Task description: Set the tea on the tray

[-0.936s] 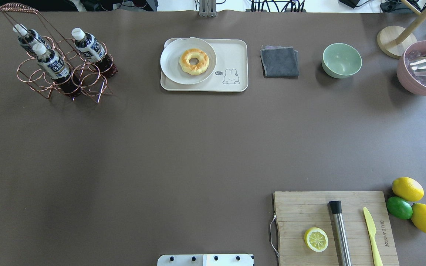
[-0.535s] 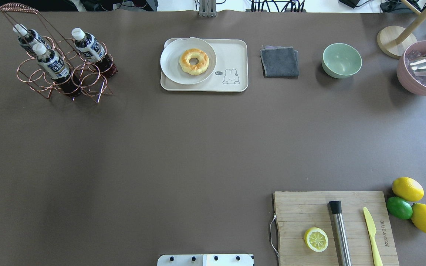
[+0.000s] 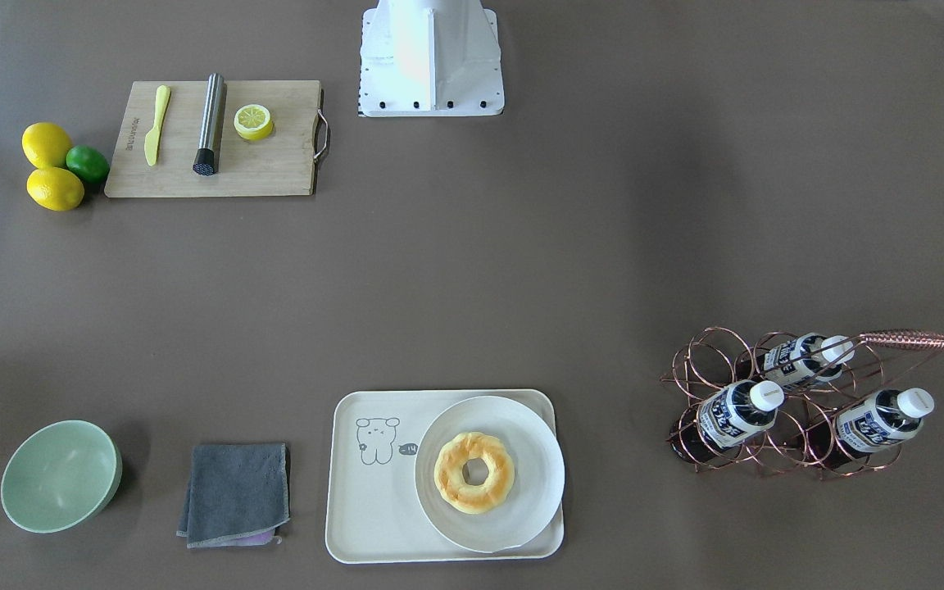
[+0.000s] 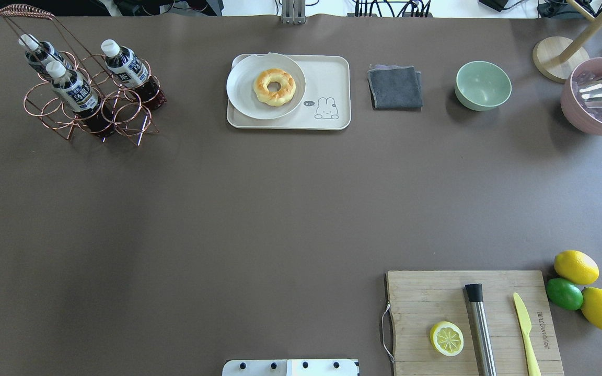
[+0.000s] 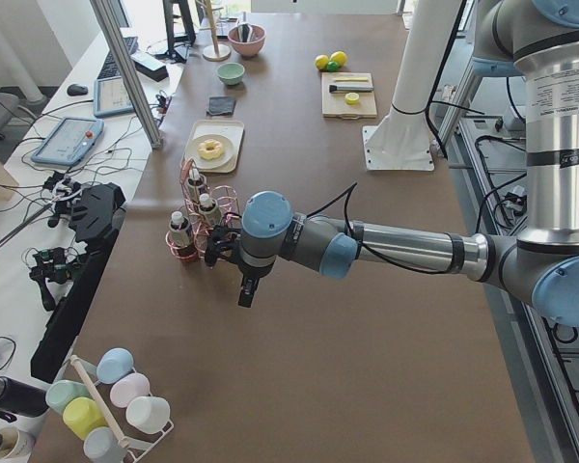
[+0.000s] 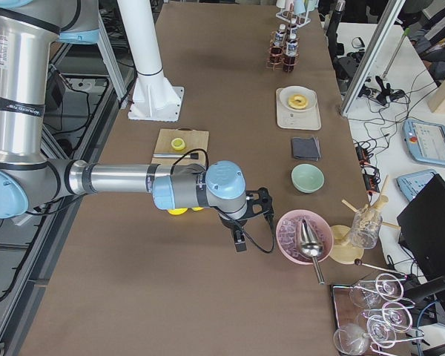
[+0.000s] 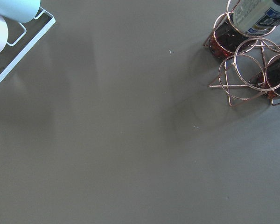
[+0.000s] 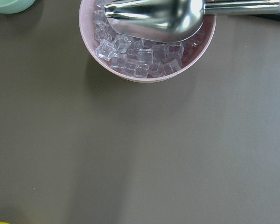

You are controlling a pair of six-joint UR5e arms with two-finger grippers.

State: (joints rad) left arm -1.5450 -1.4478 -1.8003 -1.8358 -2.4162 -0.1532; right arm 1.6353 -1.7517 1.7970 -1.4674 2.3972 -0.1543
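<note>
Three alike tea bottles stand tilted in a copper wire rack (image 4: 123, 112) at the far left: one in front (image 4: 73, 89), one to its right (image 4: 126, 65) and one behind (image 4: 39, 52). They also show in the front-facing view (image 3: 738, 414). The cream tray (image 4: 327, 73) with the bear drawing lies at the far middle. My left gripper (image 5: 217, 253) hovers beside the rack, seen only in the exterior left view. My right gripper (image 6: 237, 229) hovers near the pink bowl, seen only in the exterior right view. Both are open. The left wrist view shows a bottle (image 7: 259, 16) at the top right.
A white plate (image 4: 246, 99) with a doughnut (image 4: 274, 86) fills the tray's left half. A grey cloth (image 4: 395, 86), a green bowl (image 4: 483, 85) and a pink bowl of ice (image 8: 147, 65) with a metal scoop lie right of it. A cutting board (image 4: 416, 313) lies near right.
</note>
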